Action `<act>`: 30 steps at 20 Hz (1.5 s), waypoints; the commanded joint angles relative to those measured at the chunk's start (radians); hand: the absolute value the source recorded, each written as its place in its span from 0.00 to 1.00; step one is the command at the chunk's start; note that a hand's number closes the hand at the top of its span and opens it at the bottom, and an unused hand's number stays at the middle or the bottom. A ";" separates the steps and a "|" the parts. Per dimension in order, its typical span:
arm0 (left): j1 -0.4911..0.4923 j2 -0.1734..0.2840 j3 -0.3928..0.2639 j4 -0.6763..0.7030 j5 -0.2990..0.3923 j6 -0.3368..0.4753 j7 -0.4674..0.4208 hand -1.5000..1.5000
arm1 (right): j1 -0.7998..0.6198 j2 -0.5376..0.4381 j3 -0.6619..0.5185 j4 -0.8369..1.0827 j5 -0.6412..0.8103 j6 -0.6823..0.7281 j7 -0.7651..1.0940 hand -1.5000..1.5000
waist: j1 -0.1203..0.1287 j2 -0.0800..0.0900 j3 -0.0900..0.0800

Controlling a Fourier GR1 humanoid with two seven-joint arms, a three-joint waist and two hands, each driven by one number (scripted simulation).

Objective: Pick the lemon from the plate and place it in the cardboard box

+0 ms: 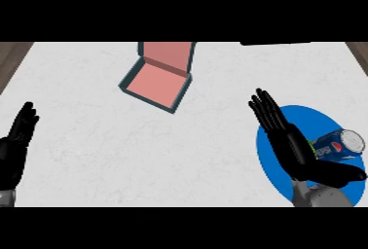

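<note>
Right robot hand, shown with fingers straight over the blue plate, where the soda can could be mistaken for the barely visible lemon.

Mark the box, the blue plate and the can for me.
box (155,85): head view, on its pink inner floor.
blue plate (277,168): head view, on bare blue surface at its left side, below the right hand.
can (338,145): head view, on its blue side wall.
</note>
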 commanded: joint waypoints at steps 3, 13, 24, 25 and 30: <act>-0.059 -0.006 -0.098 -0.092 -0.014 -0.077 0.051 0.50 | 0.096 -0.064 -0.025 -0.021 0.076 -0.118 0.110 0.00 | -0.018 -0.005 -0.045; -0.134 -0.122 -0.254 -0.091 -0.016 -0.128 0.083 0.50 | 0.195 -0.467 -0.044 0.062 0.674 -0.358 0.054 0.00 | -0.080 -0.007 -0.052; -0.212 -0.142 -0.265 -0.097 -0.019 -0.149 0.169 0.50 | 0.452 -0.764 -0.125 -0.577 0.814 -0.199 0.550 0.00 | -0.040 -0.009 -0.051; -0.197 -0.167 -0.301 -0.101 -0.067 -0.112 0.162 0.50 | 0.510 -0.765 -0.099 -0.628 0.829 -0.184 0.585 0.00 | -0.043 -0.010 -0.050; -0.218 -0.178 -0.303 -0.123 -0.051 -0.139 0.183 0.50 | 0.522 -0.830 -0.142 -0.858 0.700 -0.005 0.854 0.00 | -0.011 -0.003 -0.049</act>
